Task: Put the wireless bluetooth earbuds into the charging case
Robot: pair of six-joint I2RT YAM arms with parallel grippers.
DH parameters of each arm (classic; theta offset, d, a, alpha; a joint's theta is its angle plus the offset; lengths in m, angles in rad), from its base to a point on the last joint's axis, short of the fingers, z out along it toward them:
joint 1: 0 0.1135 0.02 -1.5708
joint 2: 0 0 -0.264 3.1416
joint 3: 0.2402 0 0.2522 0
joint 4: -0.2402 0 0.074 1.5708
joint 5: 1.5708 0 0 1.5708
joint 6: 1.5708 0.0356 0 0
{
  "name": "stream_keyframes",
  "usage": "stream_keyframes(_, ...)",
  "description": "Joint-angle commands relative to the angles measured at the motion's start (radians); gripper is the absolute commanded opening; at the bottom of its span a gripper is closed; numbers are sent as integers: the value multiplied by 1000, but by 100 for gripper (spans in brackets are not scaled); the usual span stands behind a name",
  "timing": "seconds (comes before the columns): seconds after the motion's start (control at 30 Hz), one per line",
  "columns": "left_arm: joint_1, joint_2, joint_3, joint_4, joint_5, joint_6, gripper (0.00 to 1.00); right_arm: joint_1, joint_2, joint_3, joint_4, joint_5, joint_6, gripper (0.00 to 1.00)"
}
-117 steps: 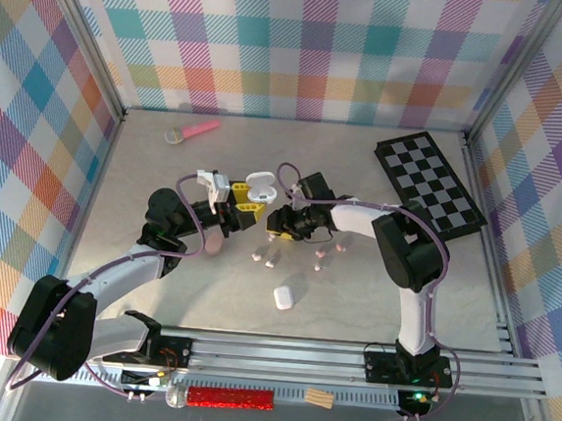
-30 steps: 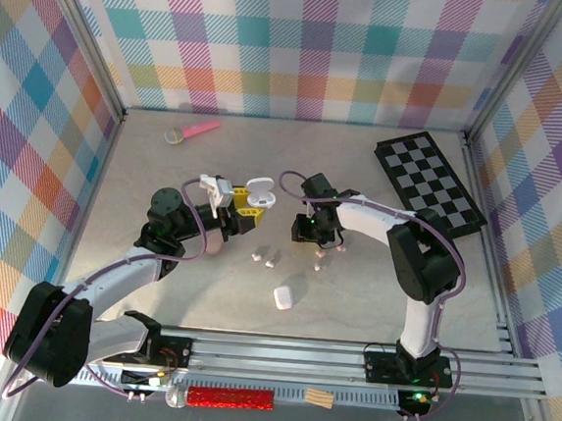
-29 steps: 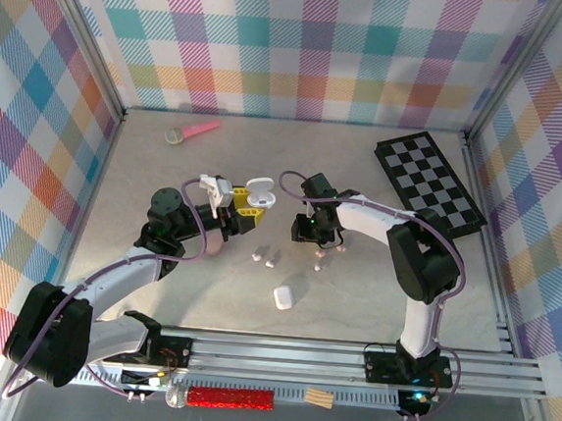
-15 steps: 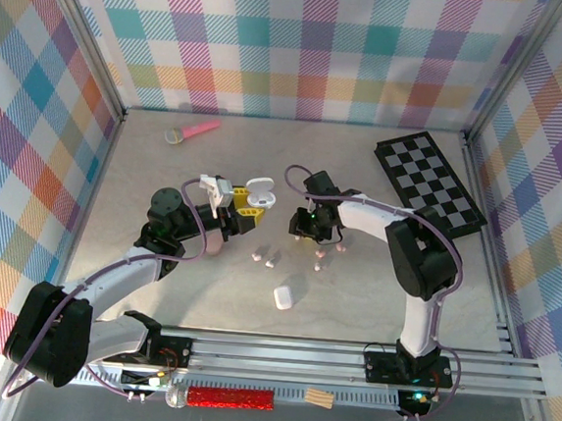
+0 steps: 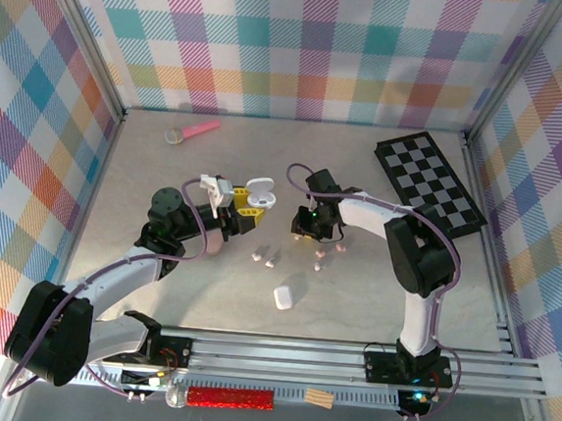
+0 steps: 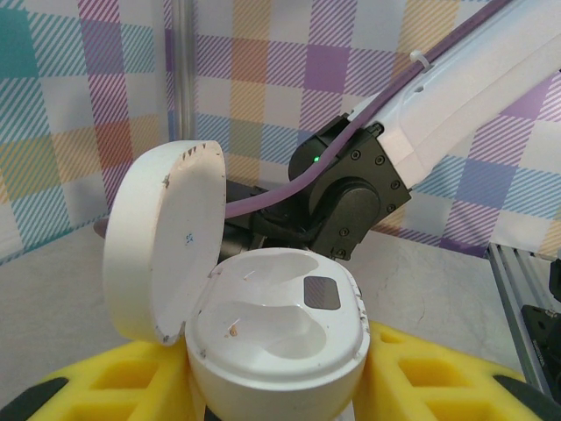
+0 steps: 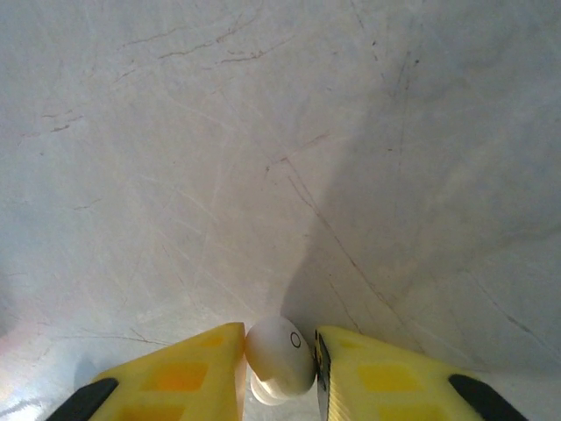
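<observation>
My left gripper [image 5: 245, 205] is shut on the white charging case [image 6: 276, 324], its yellow fingers [image 6: 419, 370] pressing both sides. The case's lid [image 6: 162, 241] stands open and both wells look empty. In the top view the case [image 5: 259, 189] is held above the table's middle. My right gripper [image 5: 309, 226] points down at the table just right of it. Its yellow pads [image 7: 188, 373] touch both sides of a white earbud [image 7: 279, 353]. Loose earbuds lie on the table, two [image 5: 263, 259] near the centre and small pinkish ones [image 5: 319, 260] below my right gripper.
A closed white case [image 5: 283, 296] lies nearer the front. A pink case [image 5: 215, 245] sits by my left arm. A folded chessboard [image 5: 429, 182] lies at the back right, a pink toy microphone at the back left. Plaid walls enclose the table.
My right gripper's jaws have narrowed onto the white earbud and the wrist has shifted slightly to the right. The left arm and the open case have not moved.
</observation>
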Motion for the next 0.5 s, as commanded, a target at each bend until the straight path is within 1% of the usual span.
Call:
stream_keyframes(0.0,9,2,21,18,17,19,43,3,41,25,-29,6,-47,25)
stream_keyframes(0.13,9,3,19,20,12,20,43,3,30,27,-59,54,-66,21)
stream_keyframes(0.3,9,10,14,22,2,26,43,3,-13,16,-77,111,-66,20)
stream_keyframes(0.47,9,14,17,5,-8,38,43,11,-51,16,-129,211,-92,20)
